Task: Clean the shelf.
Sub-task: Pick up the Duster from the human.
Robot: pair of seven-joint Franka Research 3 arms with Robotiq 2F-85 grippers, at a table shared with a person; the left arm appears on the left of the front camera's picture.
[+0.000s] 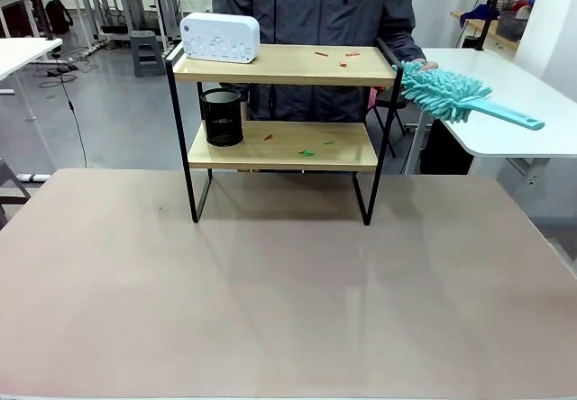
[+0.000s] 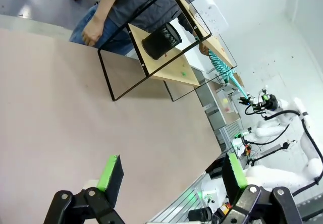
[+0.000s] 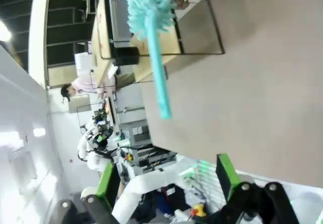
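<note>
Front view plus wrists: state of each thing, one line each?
shelf, upright on the table, scraps on both boards
white box, on top board, left end
black mesh cup, upright on lower board, left end
duster, held off the table by the person's hand beside the shelf's right end
left gripper, open, empty
right gripper, open, empty

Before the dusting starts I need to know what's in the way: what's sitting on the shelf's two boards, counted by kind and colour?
On the shelf, as far as the front view shows:
White box-shaped device: 1
Black mesh cup: 1
Orange scraps: 4
Green scraps: 2
Total: 8
</note>
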